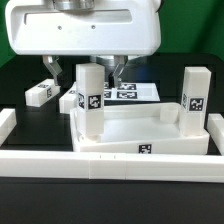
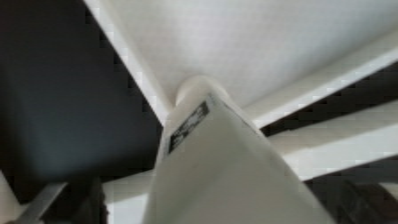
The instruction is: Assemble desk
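The white tray-like tabletop [image 1: 135, 128] lies in the middle of the black table. One white leg [image 1: 88, 98] stands upright at the corner on the exterior view's left. A second leg [image 1: 195, 95] stands upright at the corner on the exterior view's right. Two more legs lie loose to the left, one [image 1: 40, 92] further out and one [image 1: 68, 101] beside the tabletop. My gripper [image 1: 85, 72] hangs over the left upright leg, open, with a dark finger [image 1: 118, 70] on either side of its top. In the wrist view this leg [image 2: 214, 150] fills the middle, with gaps between it and the gripper [image 2: 205, 215] fingers [image 2: 45, 205], above the tabletop [image 2: 249, 40].
The marker board [image 1: 132, 92] lies flat behind the tabletop. A long low white border wall [image 1: 100, 162] runs along the front, with a side piece [image 1: 6, 125] at the exterior view's left and another [image 1: 214, 130] at the right.
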`<state>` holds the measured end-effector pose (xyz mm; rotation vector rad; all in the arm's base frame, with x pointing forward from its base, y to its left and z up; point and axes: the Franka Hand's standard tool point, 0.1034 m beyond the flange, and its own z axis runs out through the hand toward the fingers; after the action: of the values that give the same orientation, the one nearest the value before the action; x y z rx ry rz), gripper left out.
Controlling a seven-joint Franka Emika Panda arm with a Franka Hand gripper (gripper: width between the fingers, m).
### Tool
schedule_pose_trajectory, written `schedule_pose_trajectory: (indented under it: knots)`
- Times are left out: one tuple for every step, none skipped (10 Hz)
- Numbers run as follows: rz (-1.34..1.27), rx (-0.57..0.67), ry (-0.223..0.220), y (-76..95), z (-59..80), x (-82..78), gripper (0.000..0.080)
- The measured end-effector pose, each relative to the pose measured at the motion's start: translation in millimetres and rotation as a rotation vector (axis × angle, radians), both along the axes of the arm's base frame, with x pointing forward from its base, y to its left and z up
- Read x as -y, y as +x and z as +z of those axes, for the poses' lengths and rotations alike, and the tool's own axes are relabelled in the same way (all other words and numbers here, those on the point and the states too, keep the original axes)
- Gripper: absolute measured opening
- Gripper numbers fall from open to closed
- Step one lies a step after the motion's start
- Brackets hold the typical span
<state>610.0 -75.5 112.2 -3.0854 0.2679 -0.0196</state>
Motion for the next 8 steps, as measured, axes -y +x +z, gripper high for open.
schedule_pose_trajectory:
  knots:
    - [0.115,0.000,-0.023,0.3,0.4,-1.5,0.0649]
    - [0.225,0.006,-0.041,1.6,0.4,-3.5,0.0649]
    - [0.304,0.006,-0.044,1.2,0.0,-3.5,0.0649]
    - [0.369,0.007,-0.046,0.7,-0.3,-2.9,0.0649]
    - [0.452,0.006,-0.047,-0.3,-1.3,-2.8,0.0649]
    - [0.527,0.008,-0.049,-1.3,-2.4,-2.4,0.0649]
    - [0.592,0.008,-0.049,-2.3,-3.1,-1.3,0.0649]
    - [0.615,0.008,-0.049,-2.5,-3.1,0.5,0.0649]
